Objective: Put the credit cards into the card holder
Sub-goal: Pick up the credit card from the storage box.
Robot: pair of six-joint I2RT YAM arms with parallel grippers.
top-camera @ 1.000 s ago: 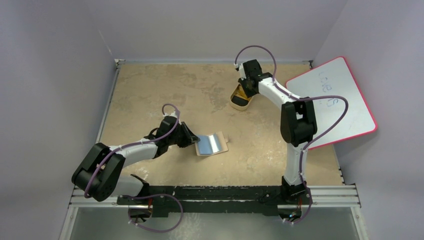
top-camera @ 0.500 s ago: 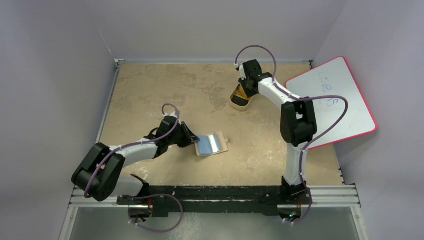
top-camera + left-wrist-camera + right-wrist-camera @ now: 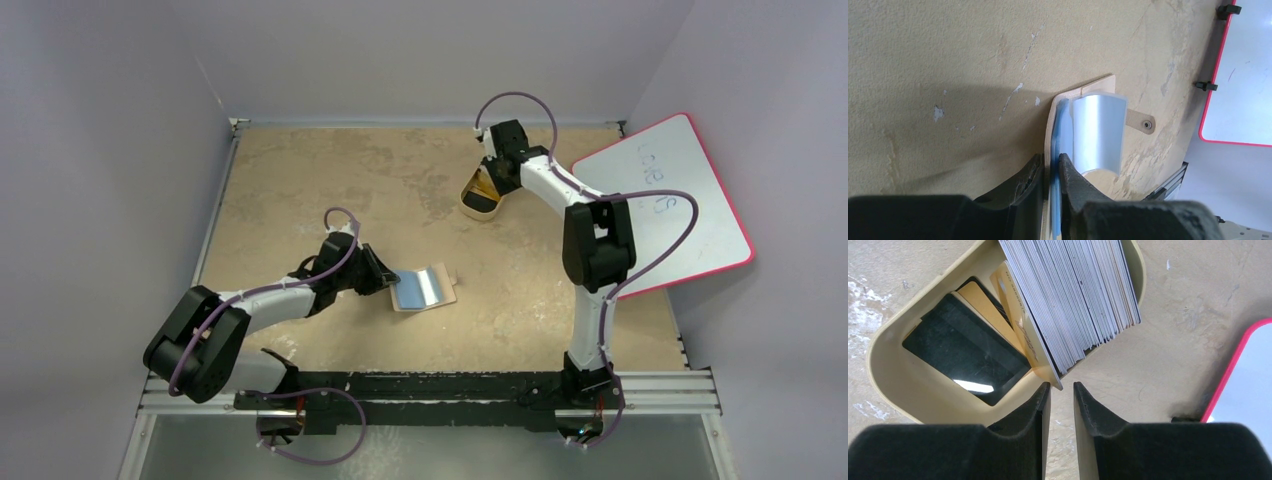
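On the table (image 3: 300, 180), the tan tray (image 3: 893, 385) at the far side holds the credit cards (image 3: 1083, 295), a tight stack standing on edge and leaning. The right gripper (image 3: 1062, 386) hangs just at its near corner, with its jaws narrowly apart and empty. The card holder (image 3: 428, 288) lies open near the middle, and the left gripper (image 3: 1051, 159) is clamped on its left edge. The cards look light, stiff and slippery, so I think one should be pinched at a free corner and slid out. Compared with one second ago, the right gripper has moved slightly toward the far right. The holder and the left arm are unchanged.
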